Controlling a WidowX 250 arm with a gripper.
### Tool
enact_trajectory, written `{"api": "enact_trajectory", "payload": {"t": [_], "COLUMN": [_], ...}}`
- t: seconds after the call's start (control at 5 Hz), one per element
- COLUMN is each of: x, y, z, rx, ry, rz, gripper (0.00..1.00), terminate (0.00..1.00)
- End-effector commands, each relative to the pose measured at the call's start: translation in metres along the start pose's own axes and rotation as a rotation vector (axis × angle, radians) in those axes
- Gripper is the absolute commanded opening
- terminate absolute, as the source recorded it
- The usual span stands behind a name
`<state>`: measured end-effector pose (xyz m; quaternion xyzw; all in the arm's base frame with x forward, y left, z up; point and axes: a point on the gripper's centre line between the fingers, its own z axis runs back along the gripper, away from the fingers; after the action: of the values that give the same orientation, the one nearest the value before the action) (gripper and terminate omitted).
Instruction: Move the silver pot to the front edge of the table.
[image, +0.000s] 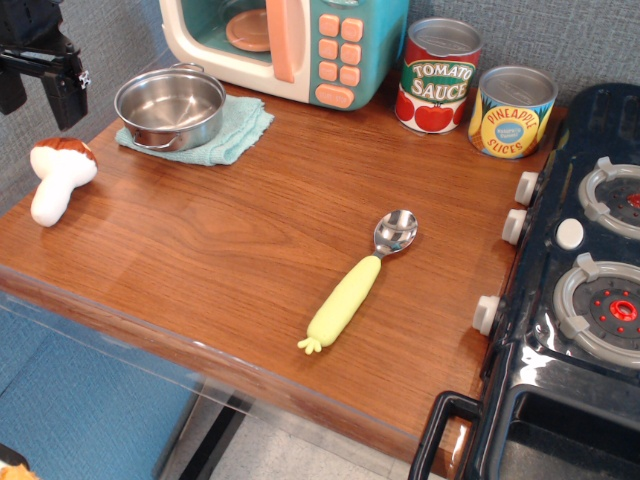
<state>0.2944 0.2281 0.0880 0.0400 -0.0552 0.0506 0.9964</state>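
The silver pot (170, 106) is small, round and shiny, with thin wire loop handles. It stands upright and empty on a light teal cloth (228, 135) at the back left of the reddish-brown wooden table (230, 250). My black gripper (38, 100) hangs at the far left, above and beyond the table's left edge, to the left of the pot and apart from it. Its two fingers stand apart with grey wall showing between them, and it holds nothing. The table's glossy rounded front edge (200, 345) runs from mid left to bottom right.
A toy microwave (300, 45) stands behind the pot. A tomato sauce can (437, 78) and a pineapple slices can (511, 112) stand at the back right. A yellow-handled spoon (358, 282) lies mid-table. A plush mushroom (58, 178) lies at the left edge. A black toy stove (580, 300) fills the right side.
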Motion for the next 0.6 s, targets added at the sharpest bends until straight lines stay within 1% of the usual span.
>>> {"api": "enact_trajectory", "payload": {"t": [0.0,0.4], "x": [0.0,0.022], "y": [0.0,-0.04], "z": [0.0,-0.007], "rx": [0.0,-0.015], "ry": [0.0,-0.038], "rz": [0.0,-0.086], "gripper": [1.0,1.0], "terminate": [0.0,0.0]}}
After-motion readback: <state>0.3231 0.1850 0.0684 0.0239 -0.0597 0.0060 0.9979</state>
